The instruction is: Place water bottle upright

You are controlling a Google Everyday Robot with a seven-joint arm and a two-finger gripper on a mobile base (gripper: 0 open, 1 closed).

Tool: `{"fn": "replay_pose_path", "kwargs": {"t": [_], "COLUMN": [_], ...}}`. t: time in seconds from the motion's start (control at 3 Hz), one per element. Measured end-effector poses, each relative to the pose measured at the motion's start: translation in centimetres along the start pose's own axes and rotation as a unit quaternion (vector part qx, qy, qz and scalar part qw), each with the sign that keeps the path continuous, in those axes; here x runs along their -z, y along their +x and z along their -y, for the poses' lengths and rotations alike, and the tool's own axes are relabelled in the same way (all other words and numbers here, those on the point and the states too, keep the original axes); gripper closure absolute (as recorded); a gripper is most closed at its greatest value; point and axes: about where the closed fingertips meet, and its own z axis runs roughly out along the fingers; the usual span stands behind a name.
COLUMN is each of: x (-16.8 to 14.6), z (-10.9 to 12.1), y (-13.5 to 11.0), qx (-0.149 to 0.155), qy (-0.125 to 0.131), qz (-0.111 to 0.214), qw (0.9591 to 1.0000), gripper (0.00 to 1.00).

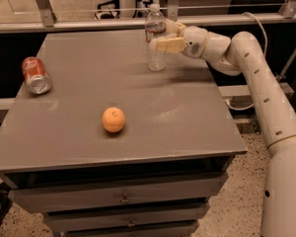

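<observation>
The water bottle is clear and ribbed with a white cap. It stands upright on the grey table near the far edge. My gripper reaches in from the right at the bottle's upper half. One tan finger lies across the front of the bottle and the other is behind it. The fingers are open around the bottle, whose base rests on the tabletop.
A red soda can lies on its side at the table's left edge. An orange sits near the table's middle front. A metal rail runs behind the table. Drawers are under the front edge.
</observation>
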Motion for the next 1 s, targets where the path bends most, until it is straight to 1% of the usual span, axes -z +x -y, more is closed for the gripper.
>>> {"fn": "replay_pose_path", "kwargs": {"t": [0.33, 0.67, 1.0], "x": [0.5, 2.5, 5.8], "z": [0.0, -0.1, -0.3], "y": [0.2, 0.1, -1.0], "qx": [-0.002, 0.006, 0.026], "qy": [0.006, 0.025, 0.053], "qz": [-0.002, -0.02, -0.046], "qw": [1.0, 0.9995, 0.9972], "gripper": [0.0, 0.0, 0.0]}}
